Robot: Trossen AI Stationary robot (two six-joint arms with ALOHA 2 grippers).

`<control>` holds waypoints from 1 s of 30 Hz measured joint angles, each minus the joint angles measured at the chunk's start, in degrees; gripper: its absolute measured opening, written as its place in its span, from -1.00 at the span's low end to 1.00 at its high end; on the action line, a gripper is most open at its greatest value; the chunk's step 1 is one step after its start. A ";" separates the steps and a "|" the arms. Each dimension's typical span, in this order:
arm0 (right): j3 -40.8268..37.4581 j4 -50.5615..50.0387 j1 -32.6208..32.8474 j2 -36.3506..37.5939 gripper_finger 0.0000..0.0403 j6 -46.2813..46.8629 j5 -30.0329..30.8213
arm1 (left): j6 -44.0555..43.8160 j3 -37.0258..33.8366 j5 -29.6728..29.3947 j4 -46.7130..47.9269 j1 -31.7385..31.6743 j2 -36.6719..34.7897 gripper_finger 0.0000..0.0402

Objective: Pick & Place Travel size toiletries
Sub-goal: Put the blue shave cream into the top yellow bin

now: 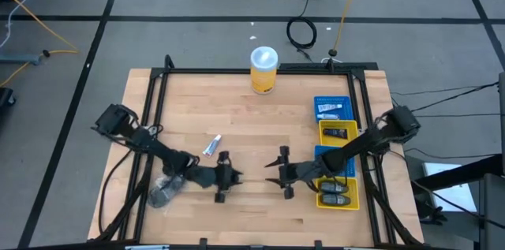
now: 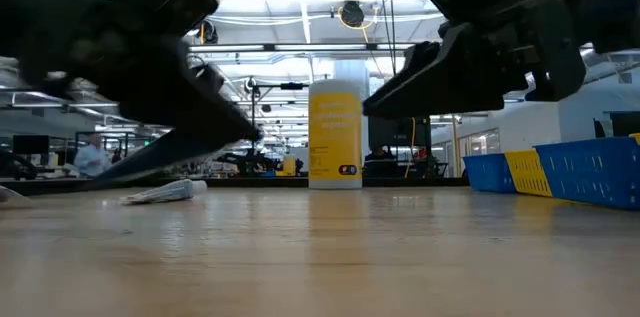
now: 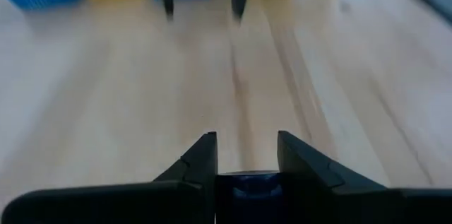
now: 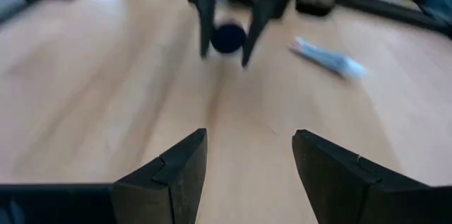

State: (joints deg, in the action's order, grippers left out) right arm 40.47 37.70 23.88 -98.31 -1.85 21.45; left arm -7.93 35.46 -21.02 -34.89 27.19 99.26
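Note:
My left gripper (image 1: 235, 177) hovers over the middle of the table, fingers pointing toward the table's right, shut on a small dark round toiletry piece (image 4: 227, 37). My right gripper (image 1: 269, 173) faces it a short gap away, open and empty (image 4: 249, 146). A white-silver tube (image 1: 211, 146) lies flat on the wood toward the far side of the left gripper and also shows in the right wrist view (image 4: 328, 58). Blue and yellow bins (image 1: 335, 151) along the table's right side hold other small toiletries. A grey crumpled bag (image 1: 164, 193) lies beside the left arm. My left gripper pinches the dark round piece (image 3: 247, 181) between its two fingers (image 4: 205, 19). The fingers come level from the table's left. In the left wrist view the piece sits far back between them. It is held above the tabletop, as the low view shows.
A tall yellow canister with a white lid (image 1: 264, 69) stands near the table's far edge (image 2: 335, 135). A black frame (image 1: 158, 84) borders the table. Bare wood (image 1: 260, 218) lies toward the near edge. The room behind holds desks and a person (image 2: 92, 155).

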 joint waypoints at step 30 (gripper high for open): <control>-2.59 6.39 -3.18 -3.97 0.24 7.20 -5.23 | 0.43 3.89 3.90 6.65 -7.25 -3.00 -0.97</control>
State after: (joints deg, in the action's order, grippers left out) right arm 37.89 44.09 20.70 -102.28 5.34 16.22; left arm -7.51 39.35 -17.12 -28.24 19.94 96.26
